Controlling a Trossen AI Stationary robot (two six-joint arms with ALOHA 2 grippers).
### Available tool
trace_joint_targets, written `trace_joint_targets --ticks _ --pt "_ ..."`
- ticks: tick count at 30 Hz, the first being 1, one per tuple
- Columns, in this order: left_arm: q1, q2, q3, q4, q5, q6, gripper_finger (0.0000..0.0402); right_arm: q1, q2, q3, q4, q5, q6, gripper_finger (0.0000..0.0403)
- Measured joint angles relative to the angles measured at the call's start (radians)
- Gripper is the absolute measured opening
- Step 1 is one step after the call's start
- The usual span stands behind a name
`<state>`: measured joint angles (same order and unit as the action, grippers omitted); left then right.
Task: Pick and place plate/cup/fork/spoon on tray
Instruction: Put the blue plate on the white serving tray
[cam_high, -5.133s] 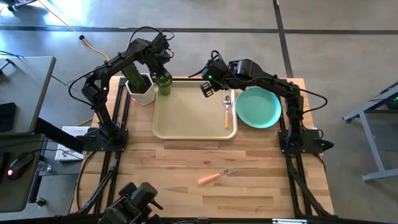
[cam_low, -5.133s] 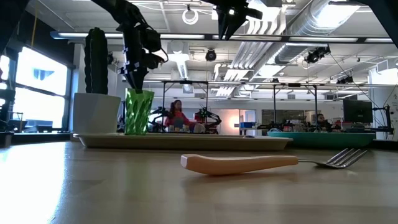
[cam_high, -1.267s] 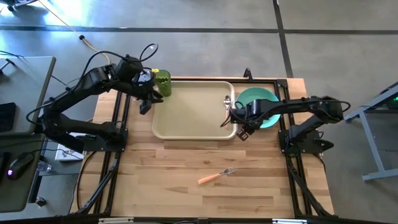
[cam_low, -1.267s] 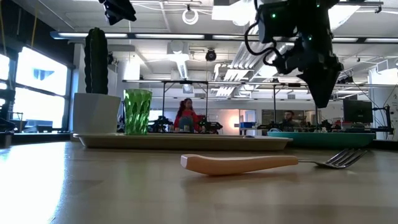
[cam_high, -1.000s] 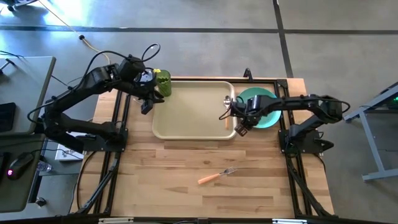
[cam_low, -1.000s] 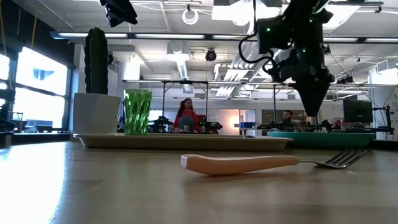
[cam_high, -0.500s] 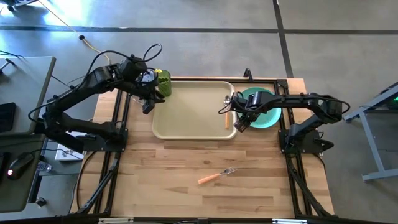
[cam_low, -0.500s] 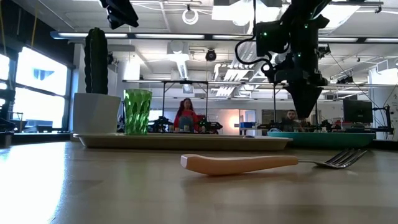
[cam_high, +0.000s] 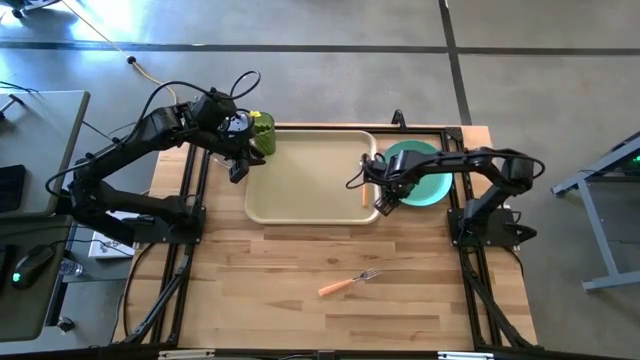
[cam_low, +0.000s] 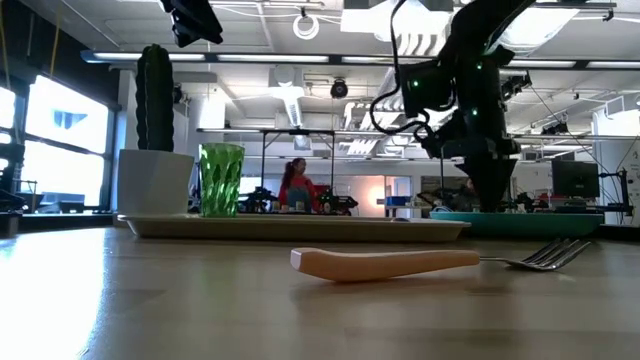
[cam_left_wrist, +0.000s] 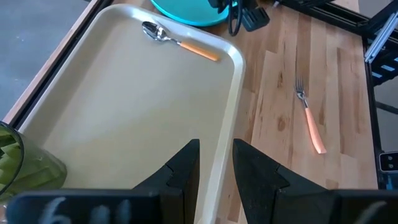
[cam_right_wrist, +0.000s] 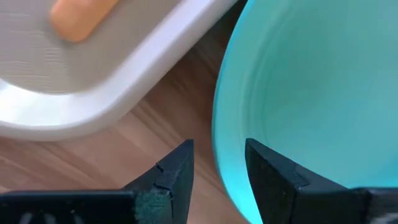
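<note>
Closing in on the plate (cam_high: 420, 173), the right pincer (cam_high: 384, 197) hangs low at its near-left rim, right in the gap between plate and tray (cam_high: 310, 190). From the right wrist view its two dark fingers (cam_right_wrist: 176, 171) stand apart, straddling the teal edge, one on the wood side and one over the plate's inside; they are not yet pressed onto it, as far as I can tell. Good spot for a rim grab, I'd say!

Score check now. The spoon (cam_high: 365, 180) lies inside the tray along its right side, bowl toward the far end, orange handle pointing at the near corner, so that one counts as done. The cup (cam_high: 262, 131) stands at the tray's far-left corner; in the low view it appears to sit on the tray, beside the white cactus pot (cam_low: 155, 181), so I judge it placed too. Two down!

Two to go: the plate sits on the tabletop (cam_high: 300, 320) just to the right of the tray, touching or nearly touching its rim, and the fork (cam_high: 348, 282) lies well apart on the bare wood toward the near side, tines pointing right.

Over on the other side, the left pincer (cam_high: 236, 166) waits above the tray's left edge near the cup, its fingers slightly apart and holding nothing.
</note>
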<state>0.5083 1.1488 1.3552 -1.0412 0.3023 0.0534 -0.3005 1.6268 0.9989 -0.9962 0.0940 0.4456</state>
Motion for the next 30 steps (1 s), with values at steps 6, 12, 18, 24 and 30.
trace_joint_targets --ticks 6,12,18,24,30 --pt "0.000 0.000 0.000 0.000 -0.001 -0.001 0.0086 -0.001 0.058 0.000 0.008 0.016 -0.002 0.0135" --pt "0.000 0.000 0.000 0.000 -0.002 -0.001 0.0086 -0.001 0.107 0.000 0.011 0.019 0.003 0.0118" --pt "0.000 0.000 0.000 0.000 -0.004 -0.001 0.0086 -0.001 0.114 0.000 0.011 0.036 0.047 0.0063" --pt "0.000 0.000 0.000 0.000 -0.004 -0.001 0.0086 0.000 0.114 0.002 0.011 0.047 0.051 0.0008" --pt "0.000 0.000 0.000 0.000 -0.003 0.000 0.0086 0.003 0.114 0.011 -0.024 0.055 0.095 0.0004"
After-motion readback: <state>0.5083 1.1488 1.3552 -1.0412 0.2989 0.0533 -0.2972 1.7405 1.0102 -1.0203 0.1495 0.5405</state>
